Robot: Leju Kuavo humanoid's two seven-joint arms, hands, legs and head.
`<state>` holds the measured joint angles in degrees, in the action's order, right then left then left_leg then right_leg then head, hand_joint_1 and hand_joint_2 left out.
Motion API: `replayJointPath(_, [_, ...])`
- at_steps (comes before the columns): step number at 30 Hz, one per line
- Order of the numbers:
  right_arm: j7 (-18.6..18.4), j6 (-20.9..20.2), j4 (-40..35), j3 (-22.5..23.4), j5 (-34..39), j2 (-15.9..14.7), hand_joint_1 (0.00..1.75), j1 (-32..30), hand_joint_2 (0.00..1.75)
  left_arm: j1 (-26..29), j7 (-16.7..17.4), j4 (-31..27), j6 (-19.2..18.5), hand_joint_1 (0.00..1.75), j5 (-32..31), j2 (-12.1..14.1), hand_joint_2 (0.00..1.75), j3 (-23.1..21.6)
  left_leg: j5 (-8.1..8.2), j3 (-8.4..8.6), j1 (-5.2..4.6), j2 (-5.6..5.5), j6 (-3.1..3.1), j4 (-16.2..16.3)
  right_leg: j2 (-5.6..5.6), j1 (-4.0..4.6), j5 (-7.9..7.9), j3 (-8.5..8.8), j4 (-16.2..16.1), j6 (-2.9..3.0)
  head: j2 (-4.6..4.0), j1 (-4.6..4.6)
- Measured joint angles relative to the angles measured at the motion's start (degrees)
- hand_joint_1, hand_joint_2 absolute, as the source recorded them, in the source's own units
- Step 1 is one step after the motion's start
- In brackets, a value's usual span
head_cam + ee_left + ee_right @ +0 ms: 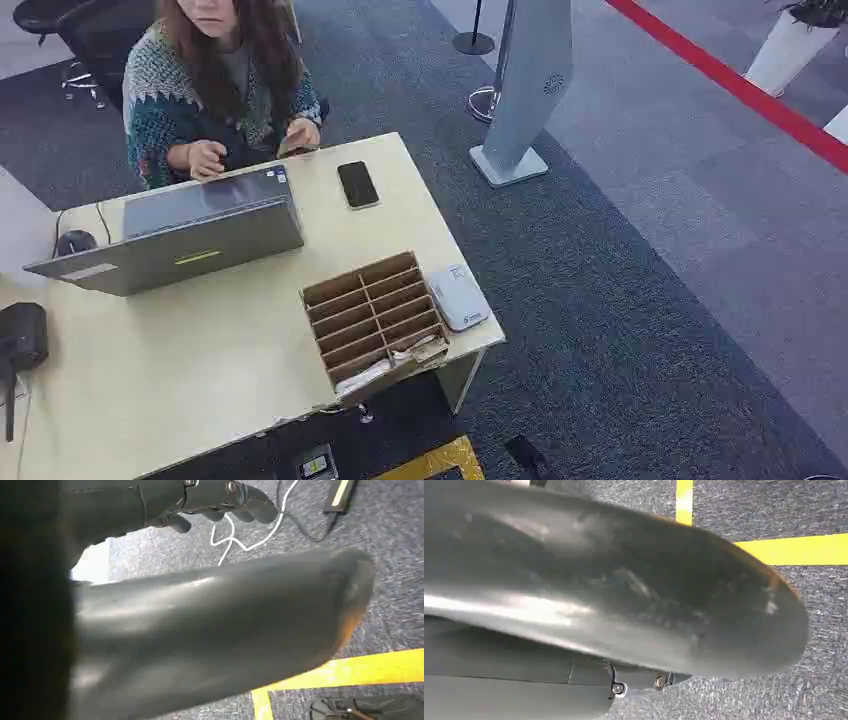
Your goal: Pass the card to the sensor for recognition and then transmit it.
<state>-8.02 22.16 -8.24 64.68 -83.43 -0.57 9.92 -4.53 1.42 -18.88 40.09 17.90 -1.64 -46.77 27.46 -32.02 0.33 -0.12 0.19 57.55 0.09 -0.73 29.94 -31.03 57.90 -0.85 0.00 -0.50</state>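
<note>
Left hand [225,500]: hanging over grey carpet beside a white cable [235,540]; fingers loosely bent, nothing seen in them; spread or closed not determinable.
Desk [200,370]: pale, smooth top, lower left of the head view; hard and flat, little purchase for lifting a flat card.
Laptop [190,235]: open, left of centre, facing a seated person [225,90] at upper left.
Divider box [375,315]: brown cardboard, slotted, centre of frame near the front edge of the desk.
Card [365,375]: held in the seated person's hand; judged light, thin, stiff, slippery; best pinched by an exposed edge, thumb against finger.
Phone [358,184]: dark, face up, above the box.
Sensor [458,297]: white pad just beside the right wall of the box.
Room: grey carpet; kiosk stand [525,90] at upper centre; red barrier belt [740,90] at upper right.
Right hand [644,677]: barely visible; fingers hidden, state not determinable.
</note>
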Motion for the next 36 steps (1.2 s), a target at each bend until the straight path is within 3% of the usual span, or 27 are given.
replayJointPath(8, [-0.1,-0.1,0.0,1.1,2.0,0.0,0.0,-0.3,0.0,0.1,-0.3,0.0,0.0,0.0,-2.1,-0.4,0.0,1.3,0.0,0.0,0.0,0.0,0.0,0.0,0.0,0.0,0.0,0.0,0.0,0.0,0.0,0.0])
replayJointPath(13, [3.0,-1.3,0.0,4.9,11.3,0.0,0.0,-0.6,0.0,0.4,0.7,-0.2,0.0,0.0,-1.7,-0.3,0.0,1.3,0.0,0.0,0.0,0.0,0.0,0.0,0.0,0.0,0.0,-0.01,0.0,0.0,-0.02,0.0])
replayJointPath(14, [3.6,-1.4,0.0,5.8,12.8,0.0,0.0,-0.6,1.75,0.5,0.6,-0.3,0.0,0.0,-1.6,-0.3,0.0,1.3,0.0,0.0,0.0,0.0,0.0,0.0,0.0,0.0,0.0,-0.01,0.0,0.0,-0.02,0.0])
replayJointPath(24, [7.2,-1.6,0.0,14.1,19.0,-1.1,0.0,0.4,1.75,0.6,0.5,-0.8,0.0,0.0,-1.1,-0.3,0.0,1.4,0.0,0.0,0.0,0.0,0.0,0.0,0.0,0.0,0.0,0.01,0.0,0.0,0.0,0.0])
replayJointPath(27, [9.6,-0.9,0.0,15.8,23.8,-1.4,0.0,0.9,1.75,0.6,0.1,-0.8,0.0,0.0,-1.1,-0.3,0.0,1.6,0.0,-0.01,0.0,0.0,0.0,0.0,0.0,0.0,0.0,0.02,0.0,0.0,0.0,0.0])
replayJointPath(29, [15.2,-0.5,0.0,16.8,32.3,-1.9,0.0,1.9,1.75,0.7,-0.7,-0.8,0.0,0.0,-1.7,-0.3,0.0,2.3,0.0,-0.03,-0.03,0.0,0.0,0.0,-0.01,-0.03,-0.01,0.0,0.0,0.0,-0.02,0.0])
replayJointPath(31, [25.1,-0.9,-0.2,17.8,46.9,-2.9,0.0,3.7,1.75,0.8,-1.8,-0.8,0.0,0.0,-2.5,-0.3,0.0,3.3,0.0,-0.04,-0.03,0.03,0.0,0.0,0.01,-0.03,-0.02,0.03,0.0,-0.01,0.0,0.0])
replayJointPath(32, [27.1,-1.2,-0.3,18.0,49.7,-3.3,0.0,4.9,0.0,0.8,-1.9,-0.8,0.0,0.0,-2.9,-0.3,0.0,3.8,-0.01,-0.01,-0.05,0.07,0.01,0.0,0.03,-0.05,-0.02,0.02,0.0,-0.02,-0.02,0.0])
replayJointPath(33, [31.3,-2.2,-0.8,18.3,55.4,-4.5,0.0,6.2,1.75,0.7,-2.5,-0.8,0.0,0.0,-3.1,-0.3,0.0,4.2,-0.02,0.02,-0.06,0.08,0.02,0.0,0.03,-0.06,-0.03,0.06,0.0,-0.02,-0.02,0.0])
replayJointPath(35, [34.0,-3.6,-1.7,18.7,59.6,-5.7,0.0,8.2,1.75,0.8,-3.1,-0.8,0.0,0.0,-3.5,-0.3,0.0,4.8,-0.04,0.03,-0.07,0.02,0.06,0.0,0.01,-0.08,-0.03,0.07,0.0,-0.02,-0.02,-0.02])
replayJointPath(36, [33.3,-4.2,-2.4,18.8,62.1,-6.5,0.0,9.5,1.75,0.9,-3.4,-0.8,0.0,0.0,-3.6,-0.3,0.0,5.5,-0.04,0.02,-0.1,0.06,0.06,0.0,0.04,-0.1,-0.07,0.02,0.0,-0.06,0.0,-0.02])
